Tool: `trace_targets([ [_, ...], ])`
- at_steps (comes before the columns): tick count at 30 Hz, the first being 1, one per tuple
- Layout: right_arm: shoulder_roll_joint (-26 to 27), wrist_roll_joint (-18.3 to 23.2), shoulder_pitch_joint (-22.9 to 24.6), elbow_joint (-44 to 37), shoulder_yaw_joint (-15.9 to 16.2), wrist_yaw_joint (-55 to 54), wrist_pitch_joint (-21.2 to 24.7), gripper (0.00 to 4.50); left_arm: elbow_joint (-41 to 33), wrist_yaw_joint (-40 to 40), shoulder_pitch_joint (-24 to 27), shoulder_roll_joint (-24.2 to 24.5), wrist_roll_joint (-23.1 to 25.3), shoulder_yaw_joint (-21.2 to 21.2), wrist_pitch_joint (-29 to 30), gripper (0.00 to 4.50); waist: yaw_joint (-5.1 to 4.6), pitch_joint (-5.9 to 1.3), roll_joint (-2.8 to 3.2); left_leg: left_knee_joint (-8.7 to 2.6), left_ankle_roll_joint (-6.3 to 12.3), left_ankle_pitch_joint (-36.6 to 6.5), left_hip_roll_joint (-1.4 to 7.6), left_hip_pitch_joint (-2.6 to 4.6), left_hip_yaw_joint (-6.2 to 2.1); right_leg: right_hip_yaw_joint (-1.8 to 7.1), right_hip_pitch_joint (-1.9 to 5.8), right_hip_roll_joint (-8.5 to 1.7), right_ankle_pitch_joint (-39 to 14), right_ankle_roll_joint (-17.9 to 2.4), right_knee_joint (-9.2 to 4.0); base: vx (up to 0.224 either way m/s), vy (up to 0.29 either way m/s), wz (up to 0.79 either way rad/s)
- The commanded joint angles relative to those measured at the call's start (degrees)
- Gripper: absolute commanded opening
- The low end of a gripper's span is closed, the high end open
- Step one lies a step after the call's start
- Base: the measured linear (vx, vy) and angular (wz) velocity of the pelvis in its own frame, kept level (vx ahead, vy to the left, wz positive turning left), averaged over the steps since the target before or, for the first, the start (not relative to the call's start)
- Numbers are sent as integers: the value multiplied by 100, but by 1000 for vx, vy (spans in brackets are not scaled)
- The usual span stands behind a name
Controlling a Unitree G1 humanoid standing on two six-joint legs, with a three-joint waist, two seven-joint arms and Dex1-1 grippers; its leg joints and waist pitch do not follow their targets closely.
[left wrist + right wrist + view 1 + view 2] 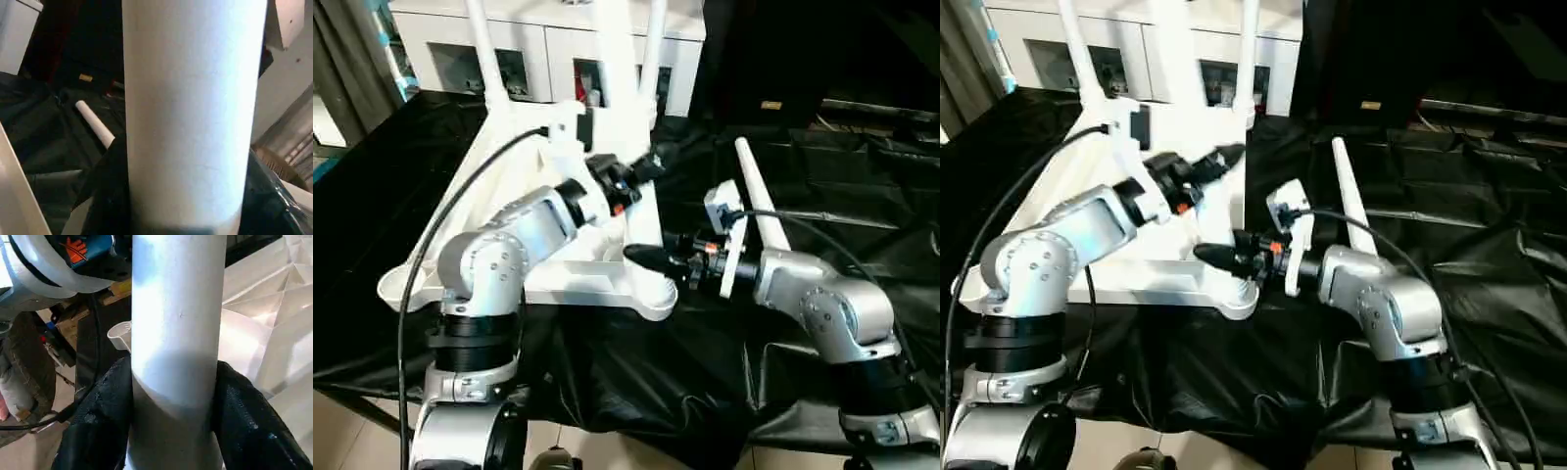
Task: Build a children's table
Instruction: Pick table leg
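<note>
The children's table (597, 279) lies upside down on the black-draped bench (636, 382), its rimmed top toward the bench's near left part, one rounded corner lobe close to the near edge. Three white legs stand up from the underside: one at the far left (481, 44), a thick one in the middle (615, 59), and a thinner one just beside it on the right (651, 54). A fourth leg (759, 201) lies loose on the cloth, right of the table top and apart from it, running away toward the bench's far side.

The left arm reaches forward and inward over the upturned top, silver forearm slanting up to the right, wrist bent so that the left tool (641, 168) points at the middle leg well above its base. In the left wrist view the black fingers (105, 196) sit on either side of a white tube (190, 112), so this tool is closing around that upright leg.

The right arm comes in from the right, elbow low near the bench's near edge, forearm level and pointing left. The right tool (1219, 257) lies at the table's near right corner. In the right wrist view its black fingers (100, 416) press both sides of a white leg (176, 333), gripping it, with the ribbed underside of the top behind.

A white cabinet (548, 49) stands beyond the bench's far edge.
</note>
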Motion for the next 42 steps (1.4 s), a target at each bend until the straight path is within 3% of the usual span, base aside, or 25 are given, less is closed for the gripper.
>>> trace_targets([
  [1, -110, 425, -98, -167, -81, 403, 193, 247, 20, 85, -47, -11, -111, 168, 115, 191, 9, -467, 54, -362, -157, -700, 323, 138, -161, 277, 286, -513, 68, -1153, -435, 0, 0, 0],
  [6, -282, 759, -263, 75, -521, 439, 661, 278, 267, 209, -132, -173, -660, 625, 488, 188, 36, -464, 38, -339, -71, -623, 309, 118, -154, 273, 297, -518, 162, -1250, -425, 0, 0, 0],
  [7, -259, 877, -359, 196, -714, 327, 795, 305, 329, 180, -162, -181, -816, 712, 584, 187, 16, -464, 44, -336, -74, -670, 297, 131, -146, 276, 283, -514, 2, -1248, -446, 0, 0, 0],
  [9, -280, 1115, -456, 263, -944, 310, 1009, 306, 368, 124, -169, -161, -944, 721, 647, 187, 12, -465, 46, -342, -88, -669, 297, 130, -151, 271, 289, -510, -96, -1237, -450, 0, 0, 0],
  [10, -300, 1223, -486, 269, -1032, 317, 1107, 307, 386, 99, -171, -171, -1017, 736, 675, 187, 13, -465, 75, -339, -95, -671, 304, 140, -149, 274, 276, -504, -104, -1220, -454, 0, 0, 0],
  [13, -382, 1557, -538, 271, -1222, 341, 1370, 307, 409, 49, -187, -224, -1236, 777, 790, 187, 20, -482, 58, -330, -75, -533, 308, 133, -151, 268, 295, -502, 185, -1254, -426, 0, 0, 0],
  [15, -443, 1687, -569, 293, -1278, 420, 1564, 307, 383, -33, -192, -239, -1323, 774, 880, 187, 15, -476, -5, -335, -23, -481, 306, 122, -138, 266, 303, -500, 190, -1261, -430, 0, 0, 0],
  [22, -753, 1549, -456, 85, -817, 775, 1828, 307, 176, -486, -140, -194, -1527, 642, 882, 187, 50, -456, -33, -346, -60, -490, 317, 126, -136, 278, 299, -530, -308, -1067, -471, 0, 0, 0],
  [25, -750, 1573, -443, 32, -596, 734, 1927, 307, -105, -1028, -33, 1, -1560, 341, 784, 187, 32, -458, -84, -344, -33, -424, 311, 118, -122, 280, 280, -523, -311, -1026, -471, 0, 0, 0],
  [27, -729, 1508, -449, 59, -495, 757, 1930, 307, -144, -1100, -39, 15, -1551, 293, 789, 187, 40, -458, -59, -345, -33, -391, 314, 118, -125, 281, 279, -529, -288, -1037, -457, 0, 0, 0],
  [29, -676, 1396, -457, 116, -321, 765, 1936, 289, -192, -1114, -54, 14, -1543, 248, 791, 187, 39, -454, -74, -347, -57, -410, 323, 119, -125, 277, 272, -532, -332, -1037, -458, 0, 0, 0],
  [40, -522, 1423, -502, 261, -352, 600, 1886, 203, -150, -1243, -43, 41, -1538, 203, 653, 186, 48, -459, -63, -355, -128, -439, 313, 119, -125, 283, 273, -529, -310, -957, -459, 0, 0, 0],
  [42, -435, 1356, -482, 277, -403, 458, 1790, 199, -157, -1219, -25, 68, -1479, 174, 625, 186, 45, -460, -38, -355, -143, -453, 315, 117, -130, 281, 269, -529, -322, -955, -456, 0, 0, 0],
])
